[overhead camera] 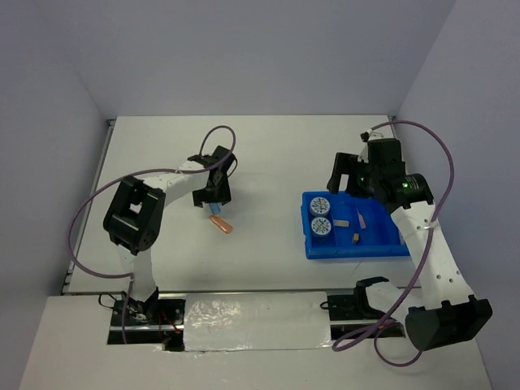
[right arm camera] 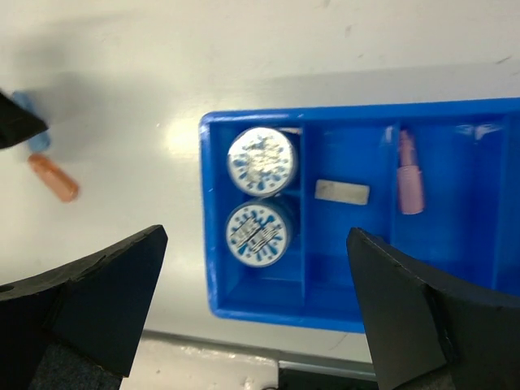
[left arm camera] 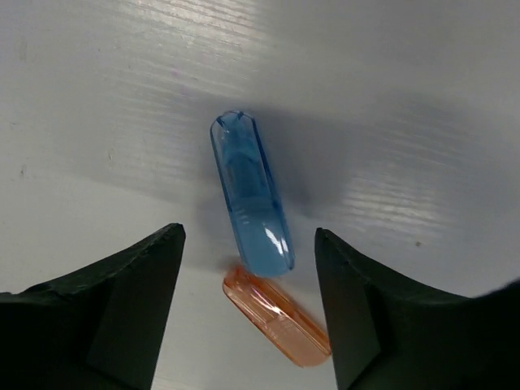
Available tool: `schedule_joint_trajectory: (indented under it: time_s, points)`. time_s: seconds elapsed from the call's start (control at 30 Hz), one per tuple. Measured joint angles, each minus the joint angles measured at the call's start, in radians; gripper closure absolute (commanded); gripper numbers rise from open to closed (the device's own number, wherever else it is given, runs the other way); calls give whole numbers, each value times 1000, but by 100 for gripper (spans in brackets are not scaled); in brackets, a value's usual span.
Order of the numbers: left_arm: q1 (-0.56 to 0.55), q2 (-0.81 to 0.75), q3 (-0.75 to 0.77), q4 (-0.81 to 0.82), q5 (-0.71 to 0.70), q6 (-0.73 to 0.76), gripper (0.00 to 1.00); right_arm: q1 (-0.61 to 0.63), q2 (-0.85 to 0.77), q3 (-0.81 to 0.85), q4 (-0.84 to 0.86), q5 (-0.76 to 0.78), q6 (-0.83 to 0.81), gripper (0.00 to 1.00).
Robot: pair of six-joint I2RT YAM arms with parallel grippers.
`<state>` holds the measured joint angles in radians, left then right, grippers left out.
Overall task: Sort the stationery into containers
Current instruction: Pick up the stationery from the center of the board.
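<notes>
A light-blue bar (left arm camera: pixel 252 195) and an orange bar (left arm camera: pixel 276 315) lie end to end on the white table. My left gripper (left arm camera: pixel 248 252) is open right above them, its jaws either side of the blue bar's near end; in the top view it (overhead camera: pixel 213 197) hovers over the bars (overhead camera: pixel 221 223). The blue tray (overhead camera: pixel 357 249) holds two tape rolls (right arm camera: pixel 262 160) (right arm camera: pixel 258 232) in its left compartment, a grey block (right arm camera: pixel 341 191), a pink bar (right arm camera: pixel 409 180) and a tan block (overhead camera: pixel 356 237). My right gripper (right arm camera: pixel 256 268) is open and empty above the tray.
The tray's rightmost compartments (overhead camera: pixel 390 231) hold nothing visible. White walls close in the table on three sides. A foil-covered strip (overhead camera: pixel 256 321) runs along the near edge between the arm bases.
</notes>
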<state>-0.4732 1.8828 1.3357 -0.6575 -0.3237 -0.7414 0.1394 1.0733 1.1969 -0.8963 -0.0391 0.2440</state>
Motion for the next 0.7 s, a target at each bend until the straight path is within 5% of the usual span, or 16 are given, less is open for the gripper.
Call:
schedule_joint_trajectory:
  time_s: [0.1,0.17,0.37,0.53,0.7]
  points:
    - [10,47,-2,5,-4,-15,47,52,-8,12,-17,-16,21,0]
    - [15,52,-6,26,-1,-23,51,84,-9,40,-33,-7,36,0]
    - [19,55,-8,84,35,-13,100,120,-77,95,-7,56,82,0]
    - [8,23,-47,214,144,48,100,120,-114,77,87,-95,162,0]
    - [-108,-224,-231,459,226,138,100,142,-93,-15,238,-210,376,2]
